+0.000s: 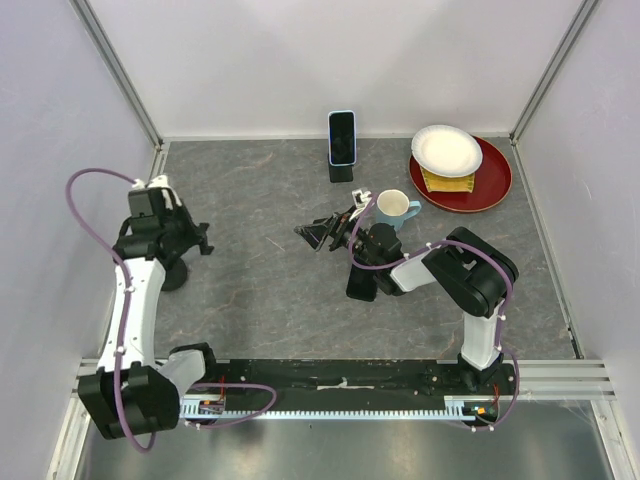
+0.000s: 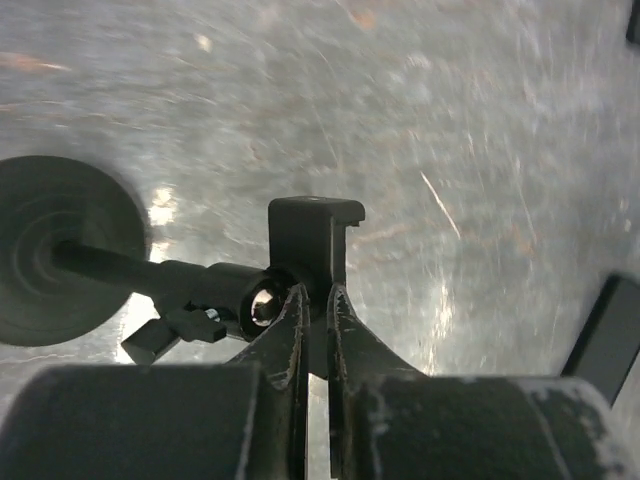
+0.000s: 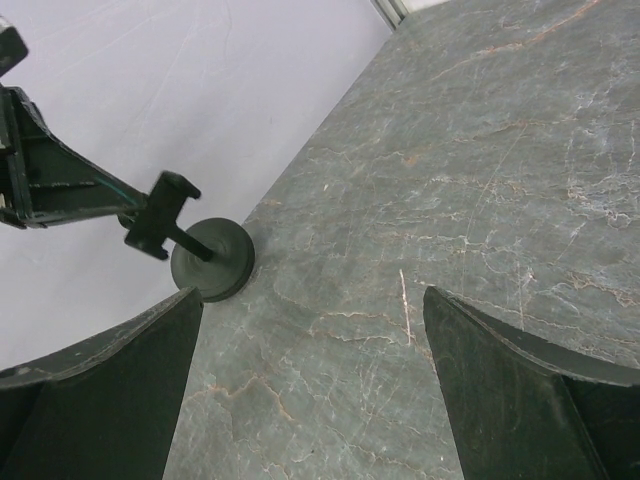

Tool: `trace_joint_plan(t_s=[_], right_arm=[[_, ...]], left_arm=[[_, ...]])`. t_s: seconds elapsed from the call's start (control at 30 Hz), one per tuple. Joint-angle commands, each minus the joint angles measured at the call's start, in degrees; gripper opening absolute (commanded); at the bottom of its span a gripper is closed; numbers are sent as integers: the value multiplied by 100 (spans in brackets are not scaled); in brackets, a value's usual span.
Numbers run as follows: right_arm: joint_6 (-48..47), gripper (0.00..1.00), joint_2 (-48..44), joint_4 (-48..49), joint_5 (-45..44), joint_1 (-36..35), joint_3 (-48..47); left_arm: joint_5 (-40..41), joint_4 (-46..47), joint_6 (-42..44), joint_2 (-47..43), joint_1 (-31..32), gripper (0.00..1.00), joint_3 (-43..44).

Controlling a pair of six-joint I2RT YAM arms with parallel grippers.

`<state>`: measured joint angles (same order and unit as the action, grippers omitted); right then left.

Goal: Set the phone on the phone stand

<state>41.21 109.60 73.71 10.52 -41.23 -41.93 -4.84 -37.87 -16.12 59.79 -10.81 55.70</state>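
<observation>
Your left gripper (image 2: 318,300) has its two fingers pressed together on the black bracket at the top of the phone stand (image 2: 312,232). In the left wrist view the thin rod of the stand goes from this bracket to its round base at the left. In the top view this gripper (image 1: 200,238) is near the left wall, with the round base just below it. I cannot tell if the base lies flat on the table (image 1: 260,300).

Your right gripper (image 3: 310,390) is spread wide and holds nothing; between its fingers you see mostly the grey table surface. In the top view it (image 1: 328,228) is near the middle of the table, pointing to the left arm.

The phone (image 1: 342,137), with a light blue rim, stands upright at the far wall on a small black foot, well apart from both grippers. A black flat slab (image 1: 361,283) lies under the right arm; what it is I cannot tell.

Just beside the right wrist stands a light blue mug (image 1: 395,207). At the far right is a red plate (image 1: 490,190), and a white dish (image 1: 446,150) sits on it.
</observation>
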Motion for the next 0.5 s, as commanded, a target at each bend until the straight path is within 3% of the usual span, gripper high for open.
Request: trace_joint_plan(t_s=[0.0, 0.2, 0.47], right_arm=[[45, 98, 61, 513, 81, 28, -149], [36, 98, 105, 407, 204, 36, -263], [10, 98, 114, 328, 231, 28, -298]], left_arm=[[-764, -98, 759, 164, 439, 2, 134], [-158, 42, 724, -213, 439, 2, -94], [-509, 157, 540, -187, 431, 2, -86]])
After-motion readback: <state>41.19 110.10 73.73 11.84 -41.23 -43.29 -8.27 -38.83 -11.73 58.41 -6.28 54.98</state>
